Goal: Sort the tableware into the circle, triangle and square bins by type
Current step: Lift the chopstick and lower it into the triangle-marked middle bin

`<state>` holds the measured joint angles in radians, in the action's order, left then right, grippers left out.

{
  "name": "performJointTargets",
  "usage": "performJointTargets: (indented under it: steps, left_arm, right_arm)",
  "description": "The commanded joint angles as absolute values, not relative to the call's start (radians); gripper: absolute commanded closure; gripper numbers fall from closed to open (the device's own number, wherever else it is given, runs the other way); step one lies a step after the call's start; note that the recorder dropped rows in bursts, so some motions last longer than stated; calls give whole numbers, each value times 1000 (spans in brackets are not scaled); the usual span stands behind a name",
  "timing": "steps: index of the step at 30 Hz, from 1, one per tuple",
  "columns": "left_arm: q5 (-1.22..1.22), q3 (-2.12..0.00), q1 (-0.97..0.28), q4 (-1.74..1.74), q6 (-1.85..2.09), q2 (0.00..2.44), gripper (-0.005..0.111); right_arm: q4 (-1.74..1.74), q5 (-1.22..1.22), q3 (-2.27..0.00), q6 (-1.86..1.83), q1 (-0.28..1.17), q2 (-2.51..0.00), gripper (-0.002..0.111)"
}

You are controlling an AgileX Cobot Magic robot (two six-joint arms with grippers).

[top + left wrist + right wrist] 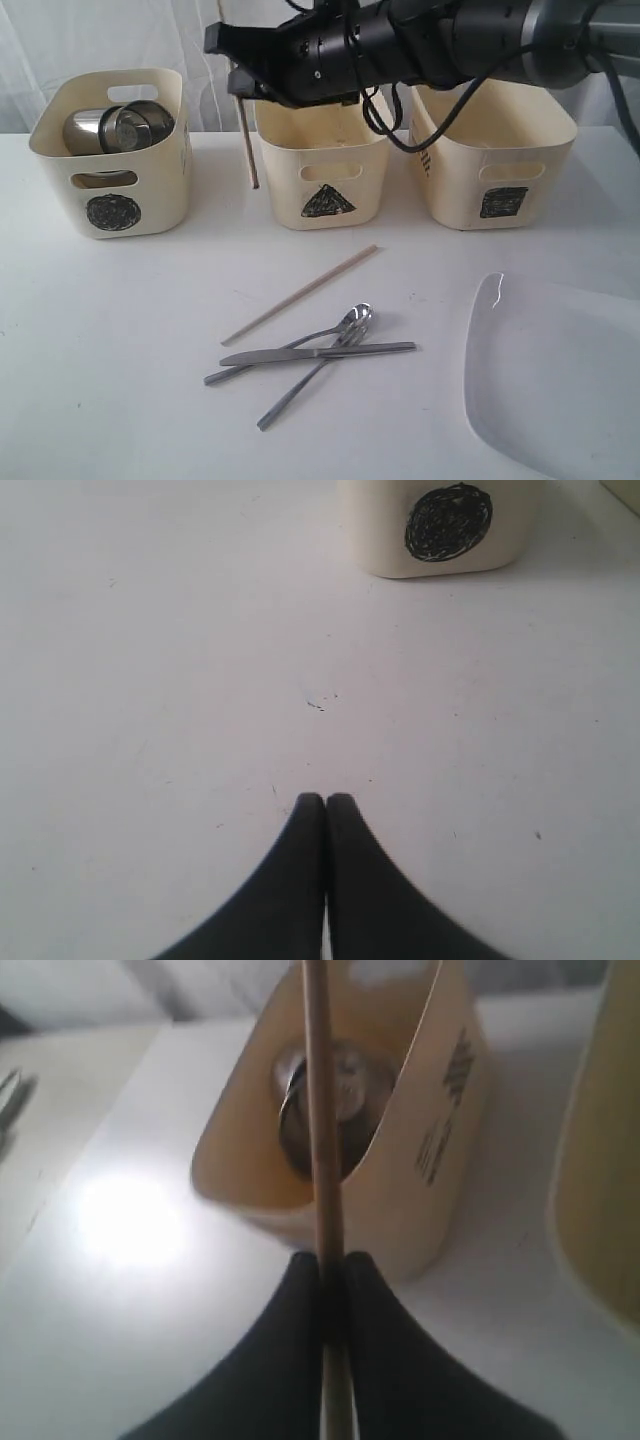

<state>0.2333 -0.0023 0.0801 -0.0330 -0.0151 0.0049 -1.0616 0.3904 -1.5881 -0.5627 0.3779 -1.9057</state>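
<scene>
Slim wooden chopstick (pixel 318 1110), smooth black tool (pixel 333 1259)

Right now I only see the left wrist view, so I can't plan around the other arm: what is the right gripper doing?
Observer: The right gripper is shut on a chopstick, which hangs upright between the circle bin and the triangle bin.
Operator: Is anything inside the circle bin?
Observer: Yes, steel bowls lie in it.
Operator: What is not sorted yet?
Observer: A second chopstick, a knife lying across two spoons, and a white plate.
</scene>
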Motion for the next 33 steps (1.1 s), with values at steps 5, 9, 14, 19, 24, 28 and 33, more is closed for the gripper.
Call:
performJointTargets:
  steps: [5, 9, 14, 19, 24, 28, 33]
  left_arm:
    - [233, 0, 79, -41, -21, 0, 107]
    - [233, 0, 79, -41, -21, 0, 107]
    - [233, 0, 79, -41, -21, 0, 107]
    - [233, 0, 79, -41, -21, 0, 107]
    - [233, 0, 79, -41, -21, 0, 107]
    - [233, 0, 79, -41, -21, 0, 107]
    - [233, 0, 79, -41, -21, 0, 107]
  right_arm:
    - [-1095, 65, -1594, -609, 365, -1966, 108]
    - [-1095, -116, -1594, -606, 365, -1989, 108]
    - [-1064, -294, -1594, -548, 365, -2039, 108]
    - [-969, -375, -1617, -522, 365, -2106, 108]
    - [-893, -375, -1643, -519, 365, -2145, 106]
    - [-885, -371, -1645, -519, 365, -2154, 87]
    - [-851, -373, -1645, -519, 365, -2154, 63]
